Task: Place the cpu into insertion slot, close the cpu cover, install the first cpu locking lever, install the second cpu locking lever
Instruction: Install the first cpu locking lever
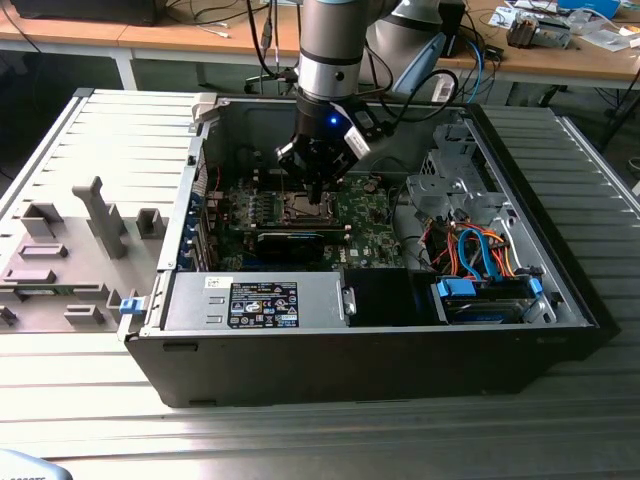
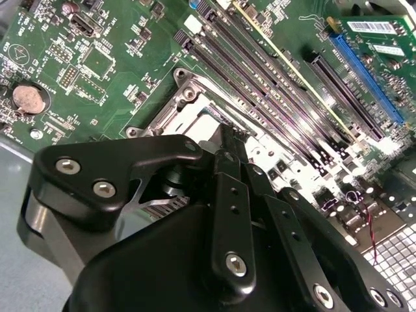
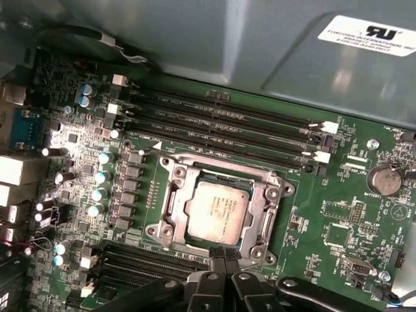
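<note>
- Dull silver-grey square cpu (image 3: 218, 209) lies flat inside your silvery-rimmed insertion slot (image 3: 170, 195) on the green motherboard (image 3: 328, 195).
- Thin silvery cpu cover (image 3: 263, 203) frames it, lowered.
- Your black gripper (image 3: 225, 255) hovers at the socket's edge, fingers (image 2: 232, 170) pressed together, holding nothing.

Grey fixture tray (image 1: 70, 250) beside the open computer case (image 1: 560, 300); coin battery (image 3: 384, 180) near memory slots (image 3: 221, 127)

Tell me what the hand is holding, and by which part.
Nothing that I can see. The hand sits at the edge of the cover, fingers together, with the cpu already seated in the slot.
</note>
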`<state>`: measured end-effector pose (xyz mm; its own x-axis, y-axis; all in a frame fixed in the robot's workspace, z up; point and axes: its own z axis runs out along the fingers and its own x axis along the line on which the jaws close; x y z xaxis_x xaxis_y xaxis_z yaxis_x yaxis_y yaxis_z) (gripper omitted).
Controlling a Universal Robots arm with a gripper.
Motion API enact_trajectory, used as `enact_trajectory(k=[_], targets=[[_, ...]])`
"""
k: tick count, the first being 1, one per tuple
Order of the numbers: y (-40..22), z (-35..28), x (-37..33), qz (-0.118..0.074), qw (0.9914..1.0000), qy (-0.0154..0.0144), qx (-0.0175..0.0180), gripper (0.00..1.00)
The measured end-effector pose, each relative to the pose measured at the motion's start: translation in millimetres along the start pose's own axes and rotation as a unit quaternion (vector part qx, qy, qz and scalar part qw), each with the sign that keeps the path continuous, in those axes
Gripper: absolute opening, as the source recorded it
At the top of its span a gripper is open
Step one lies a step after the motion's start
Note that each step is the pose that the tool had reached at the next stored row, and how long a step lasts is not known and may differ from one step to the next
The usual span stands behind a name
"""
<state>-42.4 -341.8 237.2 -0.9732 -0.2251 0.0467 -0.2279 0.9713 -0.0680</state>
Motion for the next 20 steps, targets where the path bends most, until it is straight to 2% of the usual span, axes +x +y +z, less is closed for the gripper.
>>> enact_trajectory(k=[1,2,6,8,9,10,11,12,14,15,16,17,20], targets=[[-0.1,0.0,0.0,0.003,0.99999,-0.0003,-0.0027,0.11],[-0.1,0.0,0.0,0.011,0.9999,-0.0014,-0.0096,0.11],[0.0,0.2,0.0,0.031,0.99926,-0.003,-0.0229,0.11],[-0.1,0.3,0.0,0.038,0.99872,-0.0045,-0.033,0.11],[-0.1,0.2,0.0,0.042,0.99817,-0.0063,-0.0431,0.11],[0.0,0.3,0.1,0.044,0.9979,-0.0069,-0.0469,0.11],[0.1,0.4,0.2,0.046,0.99785,-0.0068,-0.0463,0.11],[0.1,0.3,0.4,0.046,0.99794,-0.0063,-0.0439,0.11],[0.0,0.3,0.5,0.049,0.9982,-0.0047,-0.0343,0.11],[0.1,0.5,0.5,0.052,0.9983,-0.0032,-0.026,0.11],[0.1,0.6,0.5,0.054,0.99831,-0.0024,-0.0218,0.11],[0.1,0.6,0.5,0.056,0.99826,-0.002,-0.0196,0.11],[0.1,0.6,0.5,0.056,0.99823,-0.0019,-0.0194,0.11]])
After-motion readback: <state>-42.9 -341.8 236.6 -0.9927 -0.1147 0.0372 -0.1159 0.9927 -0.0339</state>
